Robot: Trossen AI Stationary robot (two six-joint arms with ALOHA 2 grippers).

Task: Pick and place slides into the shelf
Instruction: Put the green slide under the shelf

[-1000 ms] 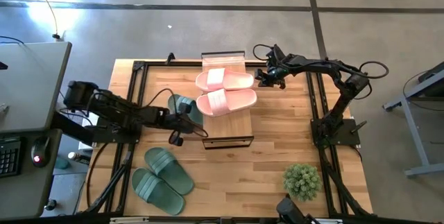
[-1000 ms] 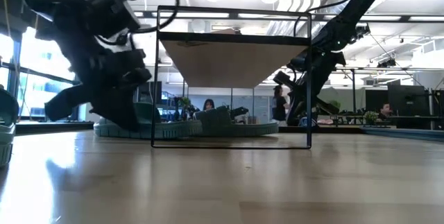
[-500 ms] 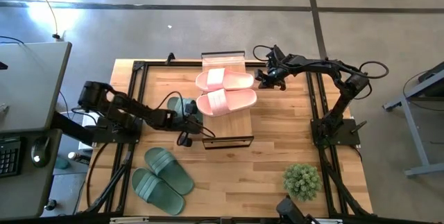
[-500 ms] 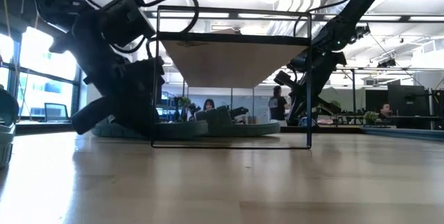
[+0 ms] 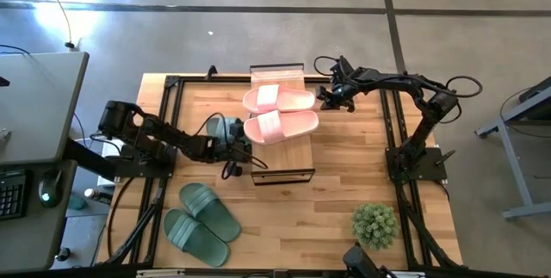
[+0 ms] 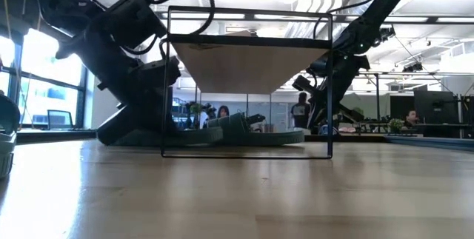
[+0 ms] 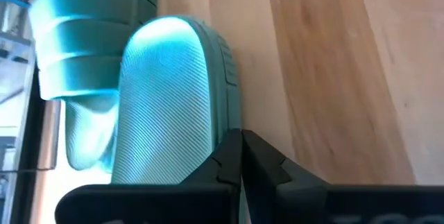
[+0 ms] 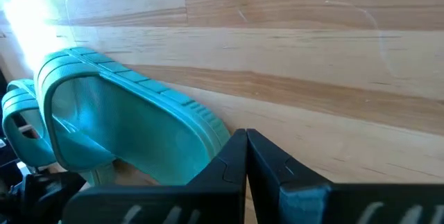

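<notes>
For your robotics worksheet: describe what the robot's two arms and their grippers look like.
Both arms are dark, jointed and slim, with loose black cables looping along them. The left gripper and right gripper each end in two matte black fingers with angular, wedge-shaped tips. No markings show.

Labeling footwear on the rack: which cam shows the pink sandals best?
The high view: both pink sandals lie side by side in full on the shelf's wood top. The low view sees only the shelf from below, with the sandals hidden above the plank. Both wrist views show green sandals and tabletop, no pink.
</notes>
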